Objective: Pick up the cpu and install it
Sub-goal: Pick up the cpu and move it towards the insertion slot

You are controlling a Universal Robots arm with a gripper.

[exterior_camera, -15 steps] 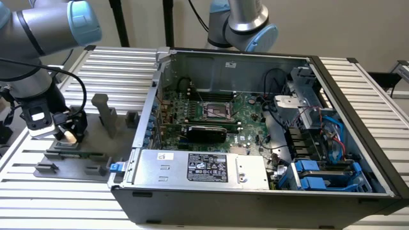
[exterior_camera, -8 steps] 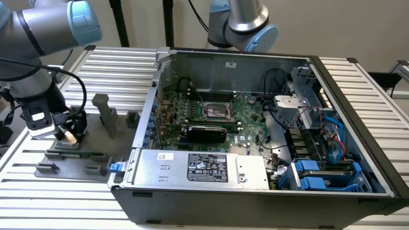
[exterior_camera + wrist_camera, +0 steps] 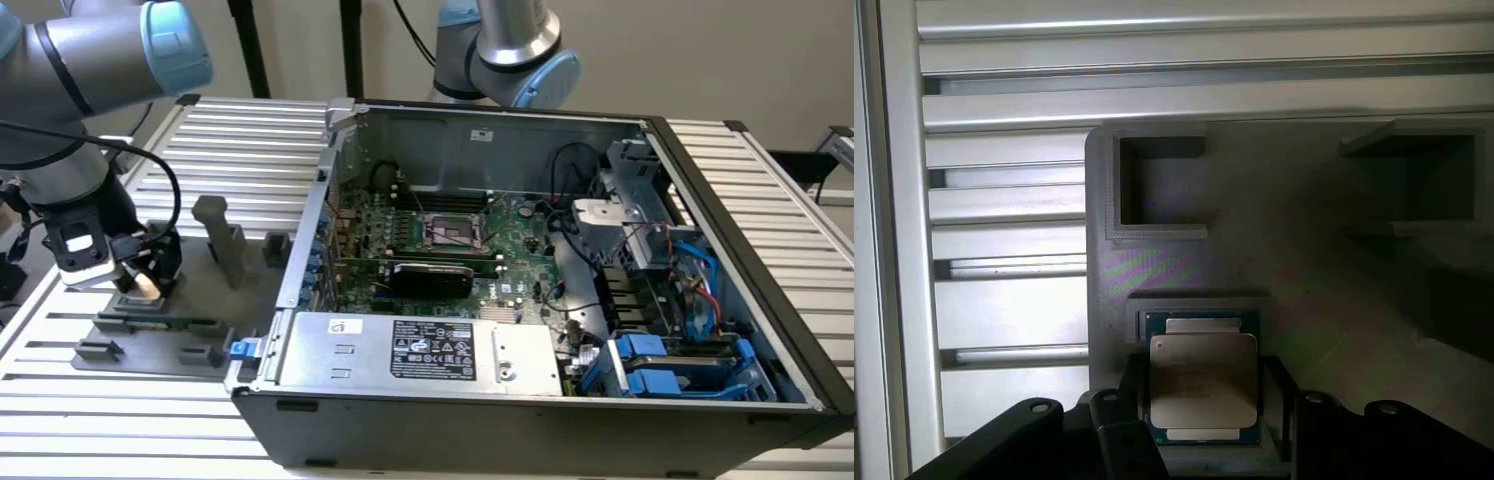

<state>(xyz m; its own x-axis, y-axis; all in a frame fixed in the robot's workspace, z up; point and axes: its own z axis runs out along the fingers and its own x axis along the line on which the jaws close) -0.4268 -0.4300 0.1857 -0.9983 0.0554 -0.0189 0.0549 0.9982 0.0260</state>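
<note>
The cpu (image 3: 1204, 375), a flat square chip with a silver-grey metal top and a green rim, lies in a shallow pocket of the grey fixture plate (image 3: 1314, 270). My gripper (image 3: 1206, 405) straddles it, with one black finger against each side edge, shut on it. In the exterior view my gripper (image 3: 140, 283) points straight down onto the fixture plate (image 3: 160, 330) at the exterior view's left, beside the open computer case (image 3: 747, 250). The motherboard's black-framed socket (image 3: 454, 233) sits open inside the case.
Grey upright blocks (image 3: 220, 240) stand on the fixture beside my gripper. A second arm (image 3: 514, 50) hangs behind the case. Inside the case are a power supply (image 3: 420, 350), cables and blue drive bays (image 3: 681, 365). The table top (image 3: 240, 140) is ribbed aluminium.
</note>
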